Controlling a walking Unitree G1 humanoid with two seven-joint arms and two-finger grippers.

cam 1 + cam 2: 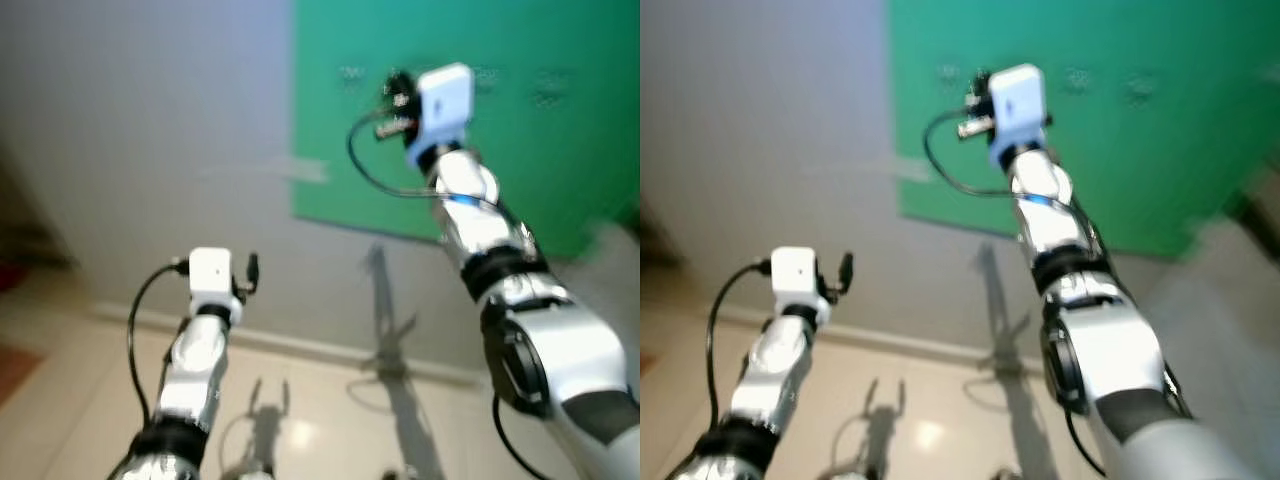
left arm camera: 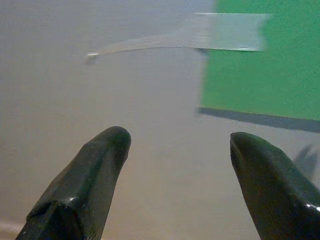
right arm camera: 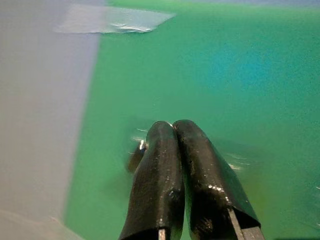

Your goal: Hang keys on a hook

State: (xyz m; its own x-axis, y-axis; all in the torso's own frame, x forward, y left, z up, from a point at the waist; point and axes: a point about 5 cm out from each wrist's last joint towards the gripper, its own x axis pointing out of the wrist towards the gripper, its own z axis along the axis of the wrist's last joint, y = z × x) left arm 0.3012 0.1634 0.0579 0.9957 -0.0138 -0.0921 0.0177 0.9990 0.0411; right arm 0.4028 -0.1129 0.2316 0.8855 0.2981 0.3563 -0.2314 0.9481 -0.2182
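Observation:
A green board (image 1: pixel 520 150) is taped to a pale wall, with faint blurred hook marks (image 1: pixel 350 72) along its upper part. My right arm is raised to the board, and the right gripper (image 3: pixel 172 125) is shut, its two fingers pressed together with their tips close to the green surface. A small dark, shiny thing (image 3: pixel 137 152) sits right beside the fingertips; blur hides whether it is the keys or a hook, and whether it is held. My left gripper (image 2: pixel 177 137) is held low and open, pointing at the bare wall left of the board, with nothing between its fingers.
Clear tape (image 2: pixel 225 32) fixes the board's corner to the wall (image 1: pixel 150 120). A skirting line runs along the wall's foot above a glossy tiled floor (image 1: pixel 330 420), where the arms cast shadows. A dark shape stands at the far left edge.

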